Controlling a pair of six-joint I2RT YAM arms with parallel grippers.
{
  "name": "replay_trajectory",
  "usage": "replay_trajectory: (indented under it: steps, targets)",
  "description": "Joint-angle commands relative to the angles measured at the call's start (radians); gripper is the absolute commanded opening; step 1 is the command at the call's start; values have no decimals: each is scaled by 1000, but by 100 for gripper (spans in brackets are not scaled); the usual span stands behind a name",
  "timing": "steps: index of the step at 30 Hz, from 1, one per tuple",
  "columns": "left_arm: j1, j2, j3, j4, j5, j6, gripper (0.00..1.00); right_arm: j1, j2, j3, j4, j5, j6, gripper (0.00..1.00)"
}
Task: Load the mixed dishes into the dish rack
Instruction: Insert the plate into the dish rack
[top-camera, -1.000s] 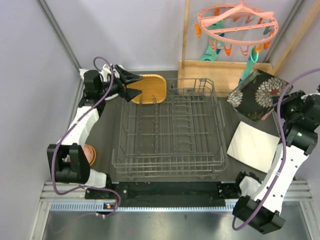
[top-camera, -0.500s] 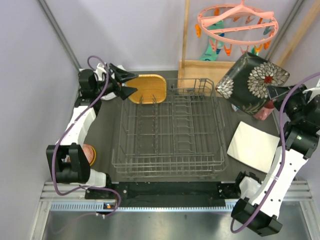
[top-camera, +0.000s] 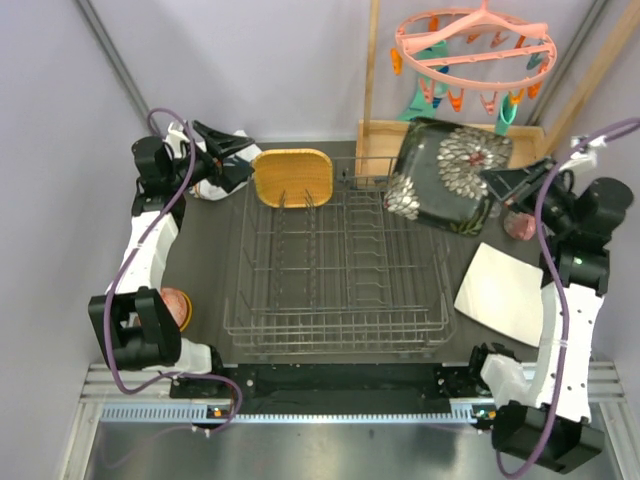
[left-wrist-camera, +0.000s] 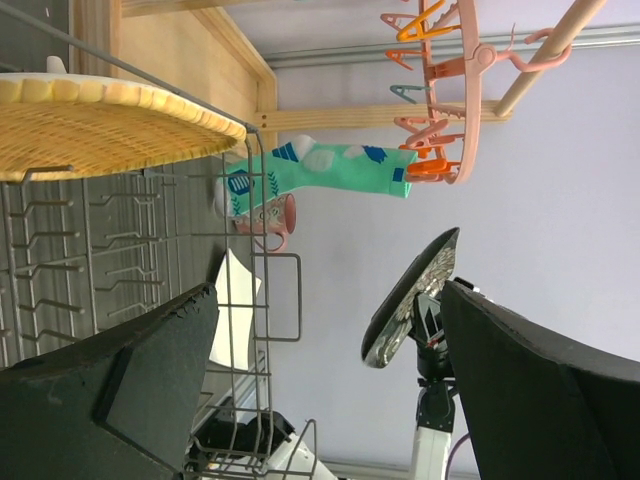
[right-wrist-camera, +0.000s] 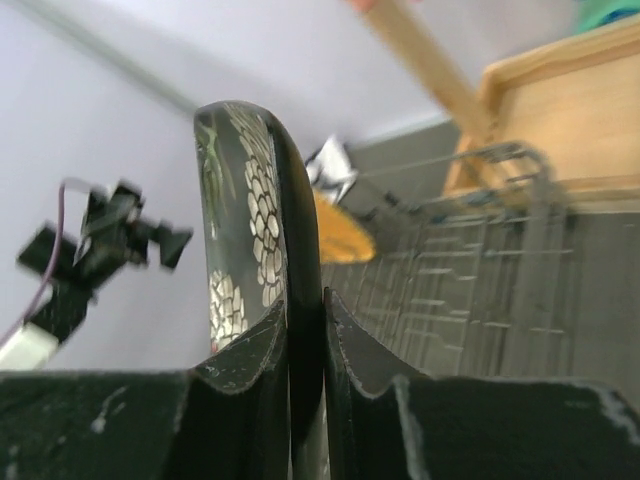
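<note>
The black floral plate (top-camera: 445, 178) hangs tilted over the far right corner of the dish rack (top-camera: 340, 262), with my right gripper (top-camera: 497, 183) shut on its right rim. The wrist view shows the plate (right-wrist-camera: 250, 230) edge-on, pinched between the fingers (right-wrist-camera: 240, 370). A yellow wooden plate (top-camera: 292, 177) leans at the rack's far left corner. My left gripper (top-camera: 232, 160) stands open and empty just left of it. A pale plate (top-camera: 505, 292) lies right of the rack, and a pink cup (top-camera: 520, 225) stands behind it. An orange bowl (top-camera: 178, 305) sits at the left.
A wooden tray (top-camera: 450, 140) lies flat by the back wall. Above it hangs a pink peg hanger (top-camera: 475, 50) with teal socks (left-wrist-camera: 330, 170). A white object (top-camera: 208, 187) lies under the left gripper. Grey walls close in on both sides.
The right arm carried the black floral plate up and left, from beside the rack to above its far right corner. The left gripper drew back to the left, away from the yellow plate.
</note>
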Motion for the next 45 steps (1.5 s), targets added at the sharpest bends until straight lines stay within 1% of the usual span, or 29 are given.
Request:
replay_trajectory:
  steps: [1, 2, 3, 5, 6, 7, 9, 10, 15, 17, 20, 21, 22, 25, 27, 32, 33, 36, 37, 38, 39, 40, 44, 45]
  targets:
    - [6, -47, 31, 44, 23, 0, 96, 219, 50, 105, 112, 34, -70, 0]
    - [7, -51, 31, 43, 25, 2, 96, 253, 65, 111, 113, 61, -82, 0]
    - [10, -54, 31, 41, 29, 3, 96, 320, 90, 113, 130, 72, -104, 0]
    - [24, -58, 33, 38, 37, 8, 96, 379, 116, 110, 162, 91, -127, 0]
    - [32, -60, 34, 32, 48, 12, 96, 409, 130, 111, 173, 91, -165, 0]
    - [41, -60, 33, 30, 54, 17, 96, 466, 163, 123, 171, 92, -188, 0]
    - [70, -64, 29, 27, 64, 22, 96, 511, 199, 143, 148, 124, -254, 0]
    - [79, -64, 28, 27, 72, 22, 96, 549, 231, 159, 144, 130, -268, 0]
    - [119, -60, 6, 35, 83, 20, 96, 637, 347, 234, 167, 157, -303, 0]
    - [125, -58, 6, 40, 86, 17, 96, 686, 406, 289, 179, 179, -312, 0]
    - [133, -52, 17, 40, 88, 14, 96, 745, 472, 392, 162, 224, -380, 0]
    - [135, -54, 19, 41, 88, 11, 96, 756, 517, 415, 165, 226, -410, 0]
    - [138, -54, 20, 41, 88, 11, 96, 764, 538, 454, 167, 230, -423, 0]
    - [144, -51, 28, 36, 89, 11, 96, 787, 602, 507, 179, 250, -460, 0]
    - [150, -51, 29, 33, 89, 12, 96, 805, 622, 507, 255, 247, -493, 0]
    - [155, -40, 33, 33, 86, 15, 96, 851, 642, 444, 372, 262, -575, 0]
    - [156, -37, 34, 36, 88, 14, 96, 856, 647, 443, 378, 272, -575, 0]
    - [156, -37, 33, 73, 92, -3, 96, 858, 661, 417, 466, 288, -549, 0]
    - [155, -37, 33, 91, 92, -3, 96, 858, 658, 371, 527, 292, -538, 0]
    - [156, -38, 34, 95, 92, -3, 96, 858, 661, 346, 634, 295, -527, 0]
    - [155, -40, 34, 98, 91, -1, 96, 859, 665, 326, 689, 299, -511, 0]
    - [155, -38, 33, 101, 92, -1, 96, 858, 676, 308, 722, 308, -504, 0]
    - [156, -41, 33, 110, 91, 2, 96, 859, 740, 326, 780, 302, -480, 0]
    - [155, -41, 31, 110, 91, 5, 96, 861, 765, 320, 847, 305, -448, 0]
